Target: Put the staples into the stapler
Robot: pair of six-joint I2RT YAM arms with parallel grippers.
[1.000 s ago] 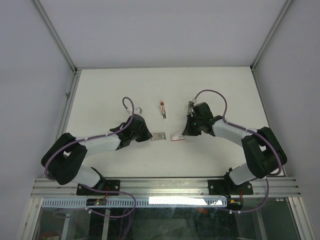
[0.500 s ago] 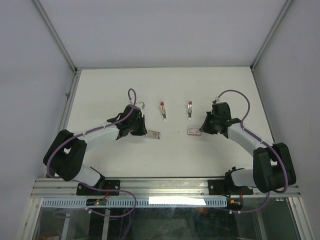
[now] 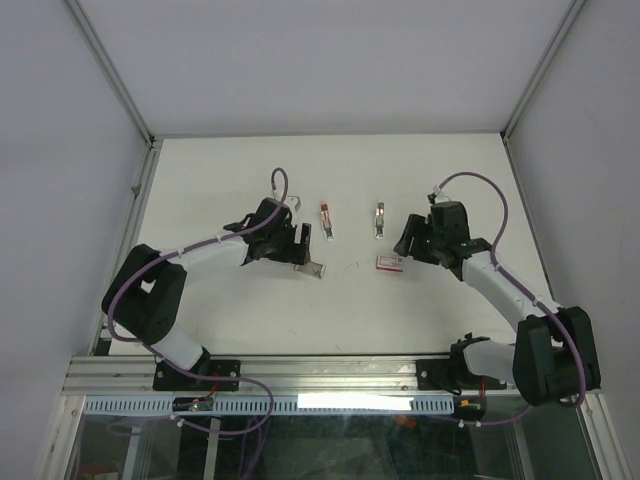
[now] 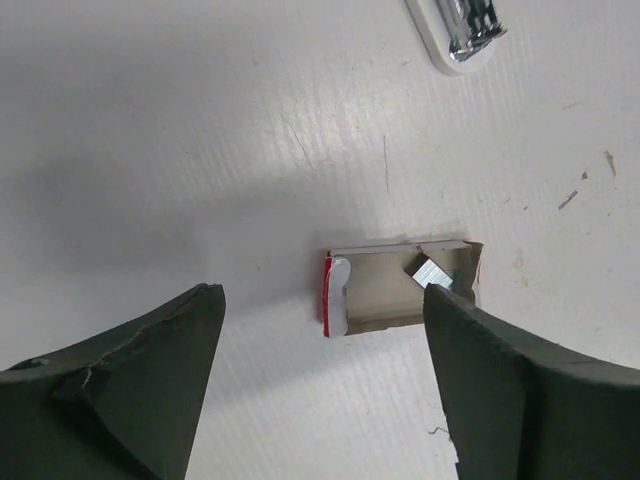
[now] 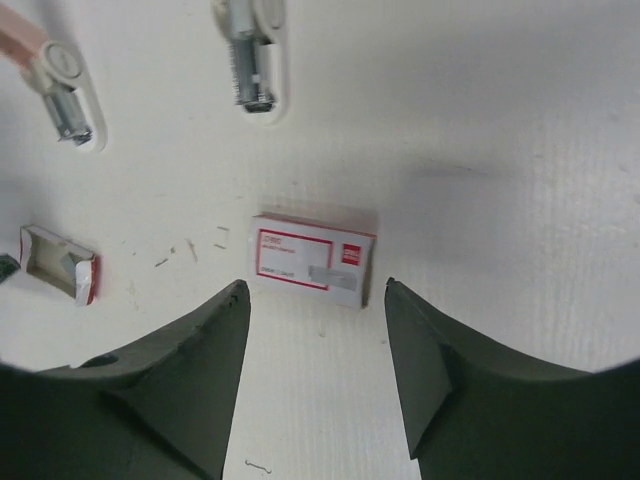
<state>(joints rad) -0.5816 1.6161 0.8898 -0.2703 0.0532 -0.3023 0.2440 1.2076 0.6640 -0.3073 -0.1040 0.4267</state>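
The staples box (image 5: 315, 258), white with a red frame and red mark, lies flat on the table just ahead of my right gripper (image 5: 315, 300), whose fingers stand open and empty; the same box (image 3: 388, 263) sits left of that gripper (image 3: 408, 242) in the top view. Its open cardboard tray (image 4: 400, 290), with a red-and-white end flap and a shiny staple strip (image 4: 430, 272) inside, lies apart, in front of my open left gripper (image 4: 318, 330). Two stapler pieces lie farther back: a pinkish one (image 3: 326, 220) and a silver one (image 3: 379, 220).
A few loose staples (image 5: 190, 250) are scattered on the white table (image 3: 450, 170) between the tray (image 3: 313, 268) and the box. Grey walls and metal rails (image 3: 140, 200) border the table at left, right and back.
Both grippers were shut on the two box halves near the table's middle. They drew them apart, then opened and let go; the box now lies farther right, the tray slightly left.
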